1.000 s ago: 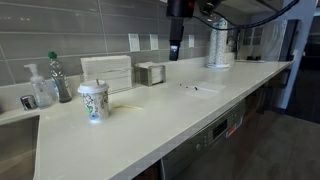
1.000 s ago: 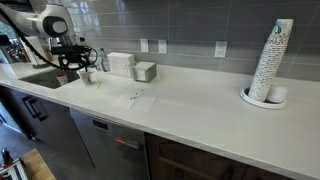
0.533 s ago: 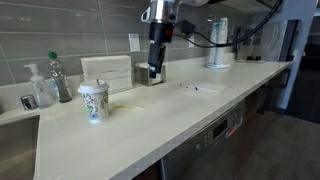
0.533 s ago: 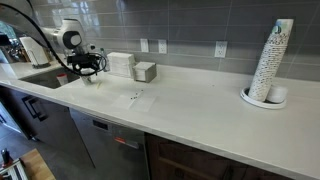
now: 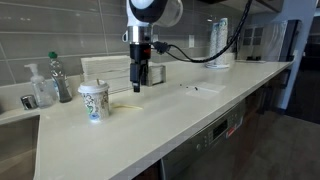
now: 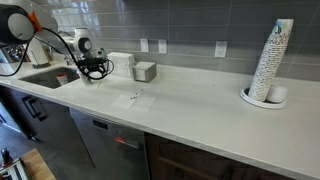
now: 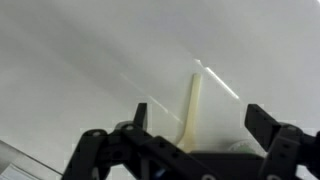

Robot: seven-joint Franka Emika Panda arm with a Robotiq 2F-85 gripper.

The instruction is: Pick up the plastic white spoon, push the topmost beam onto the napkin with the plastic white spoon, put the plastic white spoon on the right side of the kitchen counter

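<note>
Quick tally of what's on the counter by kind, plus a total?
Bottles: 2 (soap pump, green-capped bottle)
Paper cup: 1
Cup stack: 1
Boxes: 2 (white ribbed dispenser, small box)
White spoon: 1
Total: 7
Small pieces not counted: too small to tell.

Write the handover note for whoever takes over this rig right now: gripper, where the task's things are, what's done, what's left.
Gripper: open, empty, hanging low over the kitchen counter beside the paper cup.
Plastic white spoon: lying flat on the counter, right under the open jaws in the wrist view, not gripped.
Napkin: farther along the counter, barely visible, with small pieces at it; too small to tell the beams apart.
Done: nothing yet beyond the approach.
Left: grasp the spoon, push the top beam onto the napkin, put the spoon on the counter's right side.
</note>
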